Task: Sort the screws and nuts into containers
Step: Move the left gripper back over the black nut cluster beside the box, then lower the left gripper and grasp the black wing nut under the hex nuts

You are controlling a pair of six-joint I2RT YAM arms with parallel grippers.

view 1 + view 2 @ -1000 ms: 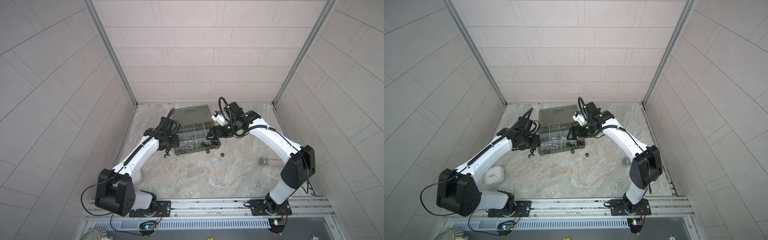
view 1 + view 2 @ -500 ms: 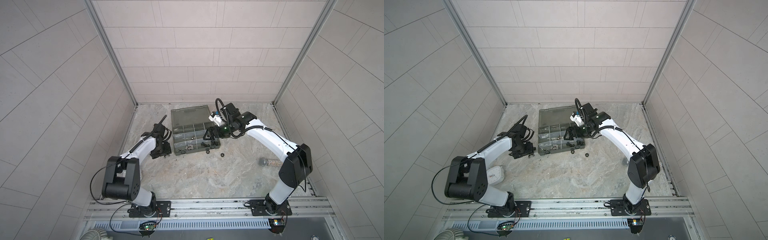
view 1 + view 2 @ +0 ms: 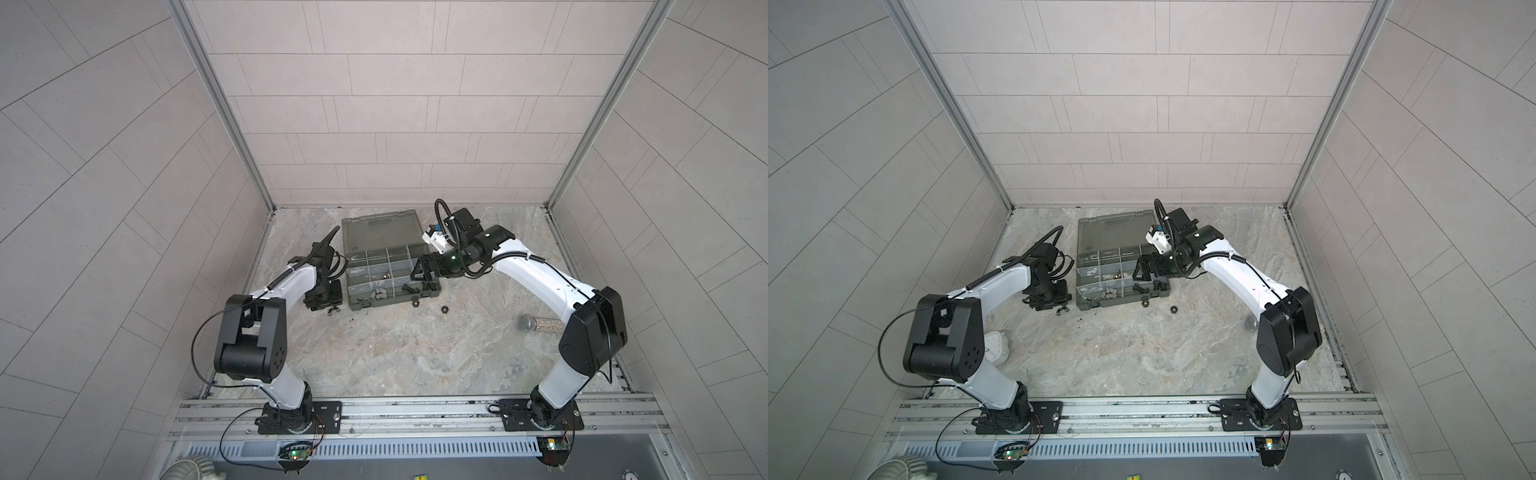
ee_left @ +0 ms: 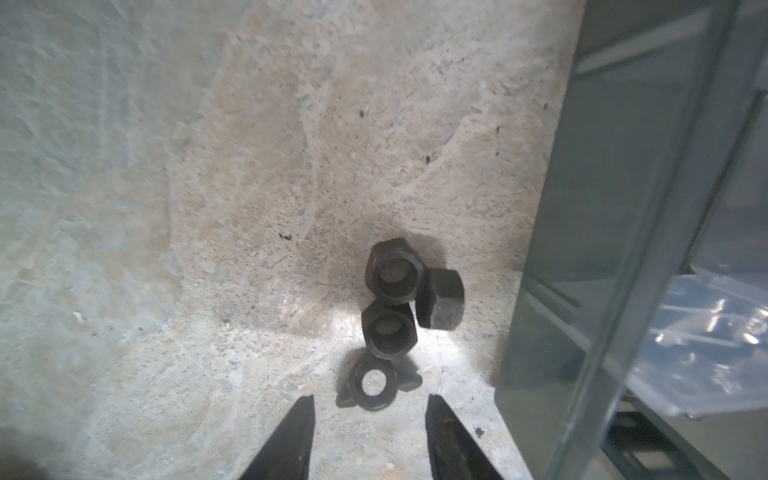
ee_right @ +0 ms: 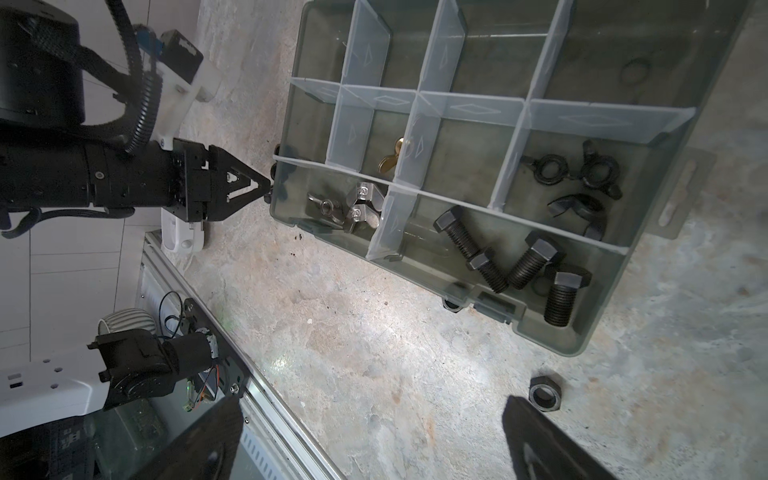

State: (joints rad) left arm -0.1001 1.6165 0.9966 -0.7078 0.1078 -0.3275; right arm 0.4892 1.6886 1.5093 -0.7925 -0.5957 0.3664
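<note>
Wing nut (image 4: 372, 384) is lying at twelve o'clock off the left gripper (image 4: 370, 402), just past its tips. I am reading its wings as running nine to three, along the line the jaws close on. Those jaws are standing half apart, gripping nothing. Three hex nuts (image 4: 388, 330) are bunching just beyond it. In a top view they are all sitting on the tabletop (image 3: 374, 353) at eight o'clock of the organizer case (image 3: 395, 301), just beside it. Right gripper (image 5: 374, 440) is hanging spread wide and empty at the edge of the case, so I am judging the left arm nearer
</note>
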